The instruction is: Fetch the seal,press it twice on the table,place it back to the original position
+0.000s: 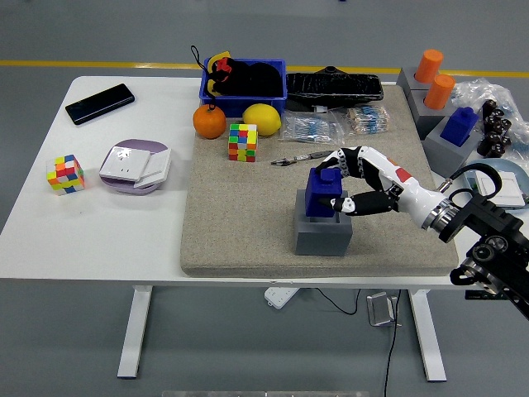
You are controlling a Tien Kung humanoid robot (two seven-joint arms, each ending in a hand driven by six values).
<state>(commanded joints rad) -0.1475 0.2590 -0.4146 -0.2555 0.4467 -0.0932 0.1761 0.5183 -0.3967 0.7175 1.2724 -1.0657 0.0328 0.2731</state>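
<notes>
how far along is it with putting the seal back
Nearly finished. The right hand grips the blue seal, whose base is entering the grey holder on the mat. Whether the two presses happened cannot be told from this view. Left: seat it fully, let go and withdraw.

From my screen the light is bright, even and overhead; the white table point(99, 223) shows no glare, shadows under it stay soft, focus holds throughout, though the plastic bags point(496, 91) perhaps glint slightly.
</notes>
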